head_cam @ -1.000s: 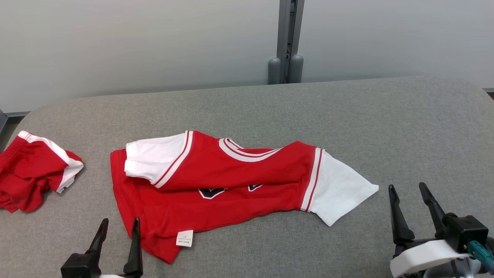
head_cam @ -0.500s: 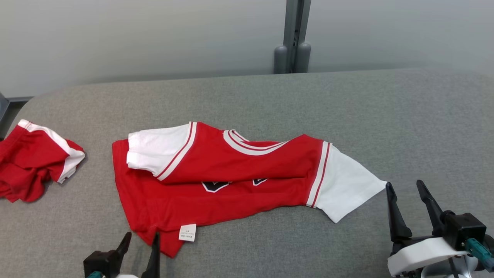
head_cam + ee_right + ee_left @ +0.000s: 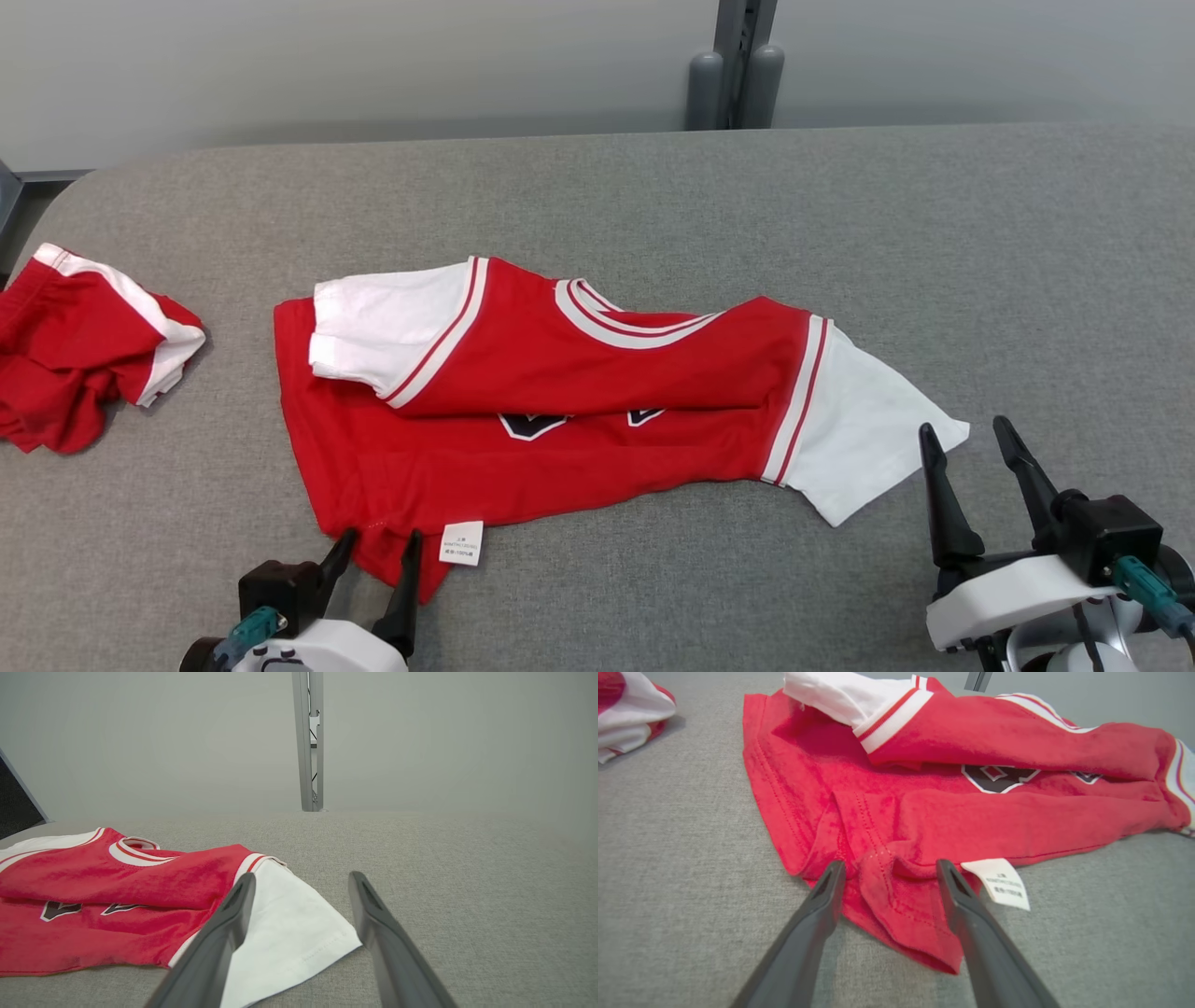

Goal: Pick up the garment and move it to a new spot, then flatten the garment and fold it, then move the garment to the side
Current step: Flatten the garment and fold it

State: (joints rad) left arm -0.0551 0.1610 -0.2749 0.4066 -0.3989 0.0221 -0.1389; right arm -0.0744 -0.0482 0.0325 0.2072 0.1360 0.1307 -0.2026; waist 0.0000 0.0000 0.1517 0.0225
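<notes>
I seem to be in a lab or test bay: a grey cloth-covered bench (image 3: 653,187), bare pale wall panels (image 3: 373,65) behind it, a metal frame post (image 3: 744,37) between them.

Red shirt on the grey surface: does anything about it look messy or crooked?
Yes. The red shirt lies rumpled, its top flopped over the chest print. One white sleeve is doubled onto the body, the hem corner is bunched, and the care label sticks out.

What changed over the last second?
Both grippers neared the red jersey: the left gripper moved forward-right, open jaws now straddling the near hem corner; the right gripper edged toward the white sleeve, open. Nothing gripped. Head camera shifted. Jersey and the other red garment stayed put.
</notes>
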